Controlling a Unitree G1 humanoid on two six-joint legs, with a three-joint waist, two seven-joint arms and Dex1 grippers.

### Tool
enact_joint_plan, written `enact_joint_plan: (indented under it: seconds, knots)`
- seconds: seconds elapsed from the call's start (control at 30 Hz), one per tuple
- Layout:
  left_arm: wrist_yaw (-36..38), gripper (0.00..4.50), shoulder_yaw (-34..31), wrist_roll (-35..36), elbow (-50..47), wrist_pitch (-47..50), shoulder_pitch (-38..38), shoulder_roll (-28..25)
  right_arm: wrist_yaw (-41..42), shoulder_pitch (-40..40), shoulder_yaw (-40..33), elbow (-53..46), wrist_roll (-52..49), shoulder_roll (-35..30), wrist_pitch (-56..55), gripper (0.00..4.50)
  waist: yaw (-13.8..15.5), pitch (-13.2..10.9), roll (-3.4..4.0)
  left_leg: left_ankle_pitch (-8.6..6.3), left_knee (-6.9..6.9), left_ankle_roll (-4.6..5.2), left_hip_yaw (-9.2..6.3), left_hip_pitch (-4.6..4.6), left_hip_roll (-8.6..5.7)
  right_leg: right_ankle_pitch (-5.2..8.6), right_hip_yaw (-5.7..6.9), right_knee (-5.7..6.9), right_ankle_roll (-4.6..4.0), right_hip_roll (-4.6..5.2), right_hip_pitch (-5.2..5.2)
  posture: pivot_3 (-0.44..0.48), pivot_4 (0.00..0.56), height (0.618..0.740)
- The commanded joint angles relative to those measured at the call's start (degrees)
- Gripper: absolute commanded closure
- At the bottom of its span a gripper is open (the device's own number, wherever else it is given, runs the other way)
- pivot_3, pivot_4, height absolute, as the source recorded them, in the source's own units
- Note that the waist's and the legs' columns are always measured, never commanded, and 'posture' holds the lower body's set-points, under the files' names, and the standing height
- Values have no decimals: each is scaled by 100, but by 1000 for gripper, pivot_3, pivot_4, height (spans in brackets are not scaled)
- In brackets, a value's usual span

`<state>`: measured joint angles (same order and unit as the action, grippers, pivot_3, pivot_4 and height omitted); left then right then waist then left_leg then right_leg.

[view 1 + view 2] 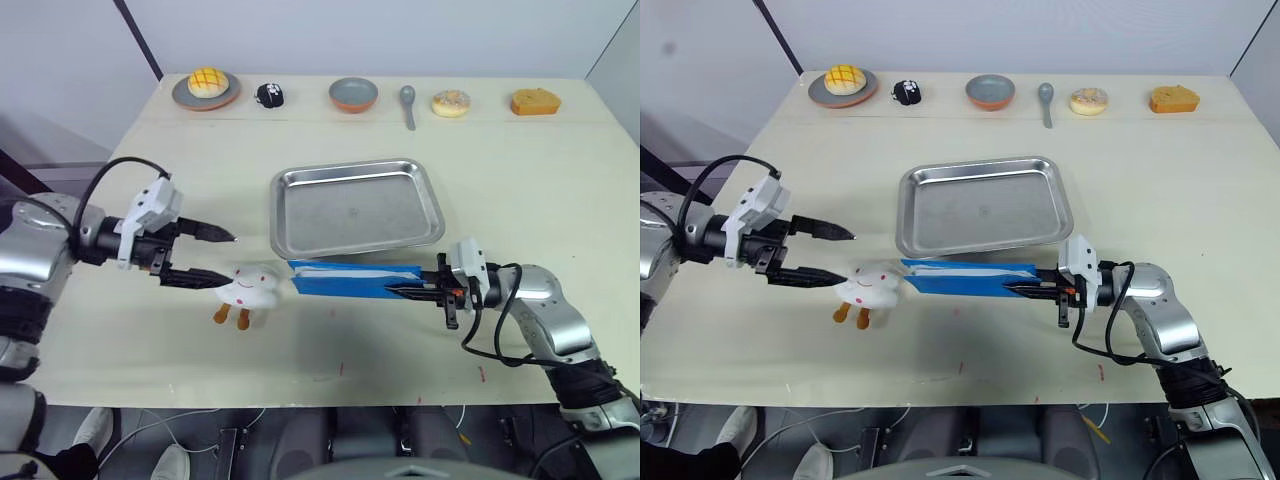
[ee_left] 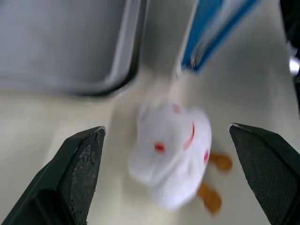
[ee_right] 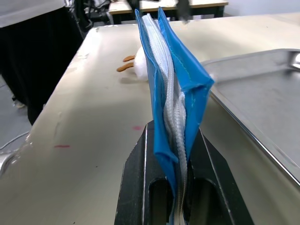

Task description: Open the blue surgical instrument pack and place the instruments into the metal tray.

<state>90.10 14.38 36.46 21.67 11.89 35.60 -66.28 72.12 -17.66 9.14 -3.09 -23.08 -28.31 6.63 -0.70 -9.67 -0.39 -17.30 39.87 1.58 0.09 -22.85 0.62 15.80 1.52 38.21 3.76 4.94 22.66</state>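
The blue surgical instrument pack [image 1: 352, 279] is held up on edge above the tabletop [image 1: 520, 180] just in front of the metal tray [image 1: 355, 207]. No print is legible. The right hand [image 1: 408, 290] pinches its right end. The left hand [image 1: 222, 259] is spread, flanking the white plush toy [image 1: 250, 287].

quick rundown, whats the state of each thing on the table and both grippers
blue surgical instrument pack: closed, held on edge beside the tray
metal tray: empty, upright
right gripper: shut on the pack's end
left gripper: open, at the plush toy
white plush toy: lying at the pack's other end
grey plate: holds a yellow bun
grey bowl: upright
spoon: lying flat
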Motion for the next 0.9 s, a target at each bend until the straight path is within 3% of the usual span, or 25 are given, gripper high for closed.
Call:
enact_joint_plan:
  seconds: [0.03, 0.3, 0.7, 0.8, 0.9]
  knots:
    - [229, 31, -383, -21, -268, 5, 13, 324, 190, -80, 6, -6, -49, -35, -191, 4500, -5, 0, 0, 0, 2, 0, 0, 0, 0, 0, 0, 3, 0, 0, 0, 0, 150, 732]
    - [-94, 31, -656, -157, -1019, 31, -347, 1330, 317, -205, 90, 223, -24, 39, -177, 4500, -9, -1, -1, 0, 29, 0, 1, -1, 1, 0, -6, 36, 0, -1, 2, 0, 150, 732]
    - [-167, 31, -828, -580, -1047, 51, -563, 1767, 385, -309, 57, 468, 48, 75, -249, 4500, 0, -1, -2, 0, 34, 0, 1, -2, 0, 0, -7, 40, 0, -1, 3, 0, 150, 732]
    - [-199, 783, -826, -813, -825, -155, -557, 1888, 419, -322, 52, 525, 63, 72, -278, 4500, -4, -1, -2, 0, 35, 0, 1, -2, -1, 0, -7, 40, 0, -1, 3, 0, 150, 732]
    - [-252, 2160, -875, -839, -791, -175, -610, 2089, 429, -357, 63, 579, 76, 89, -307, 4500, 2, -1, -2, 0, 35, 0, 1, -2, -1, 0, -7, 41, 0, -1, 2, 0, 150, 732]
